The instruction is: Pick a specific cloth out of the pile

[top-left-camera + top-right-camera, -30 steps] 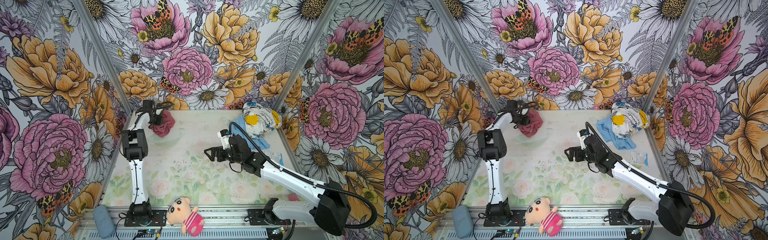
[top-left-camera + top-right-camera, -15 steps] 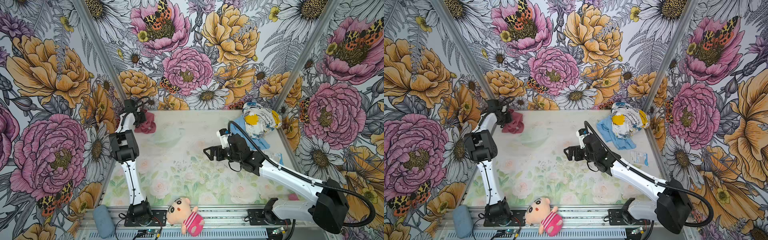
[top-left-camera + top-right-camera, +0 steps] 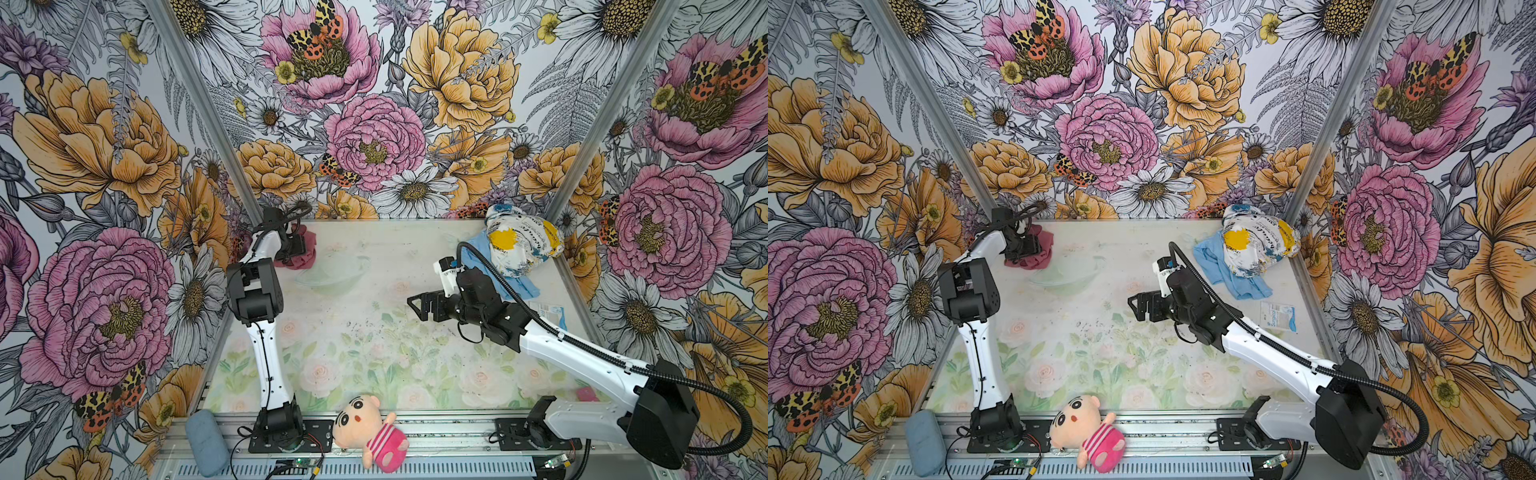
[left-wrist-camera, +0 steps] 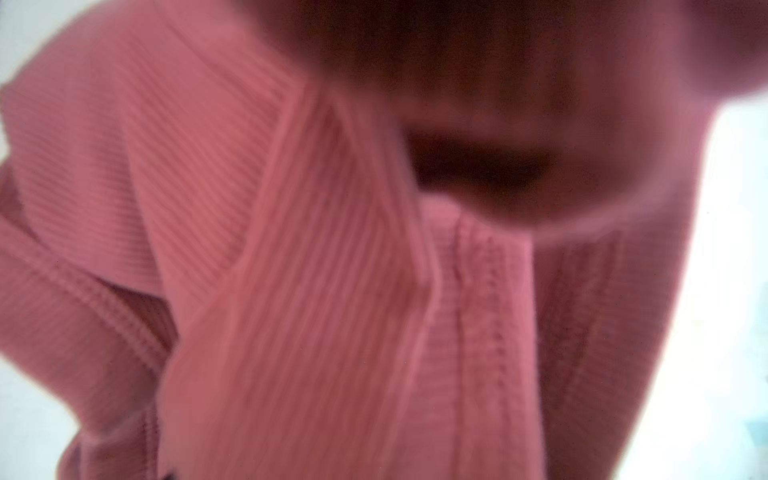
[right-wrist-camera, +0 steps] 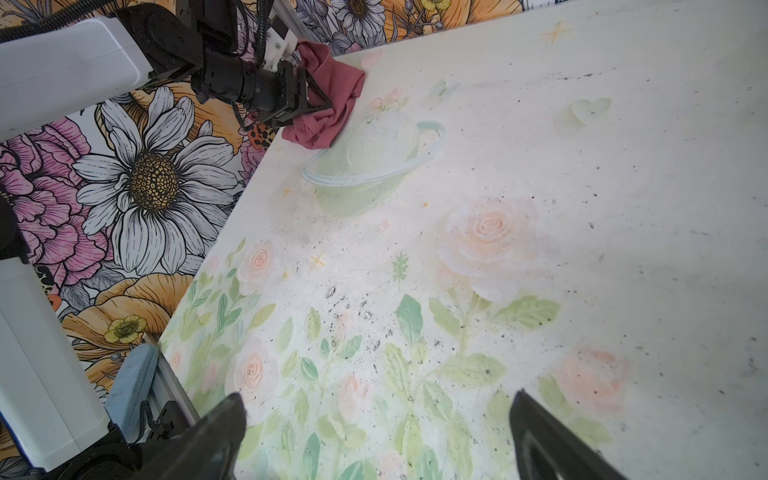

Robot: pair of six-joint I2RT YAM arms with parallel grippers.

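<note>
Since a second ago, shifted a little leftward along the far edge of the pale flower-printed worktop (image 3: 374, 266), together with the black left hand (image 3: 300, 246): the plain dusty-red ribbed soft cloth (image 3: 308, 262). Now lying bunched near the far left corner in both top views, touching the left hand on its right side. Filling the left wrist view almost wholly, blurred, with ribbing and a stitched hem (image 4: 478, 311) showing. Cannot tell whether the left hand is spread or pinching: fingers partly buried in folds in the right wrist view (image 5: 309, 106). Well apart from the pile of white fabric with yellow blotches and black print over light blue fabric (image 3: 519, 245), heaped at the far right corner. Right hand (image 3: 415, 307) hovering over mid-worktop, spread wide and empty, both dark fingers (image 5: 216, 440) far apart. Lying at the near edge on the metal rail, a peach plush doll in a pink striped top (image 3: 370, 432).
</note>
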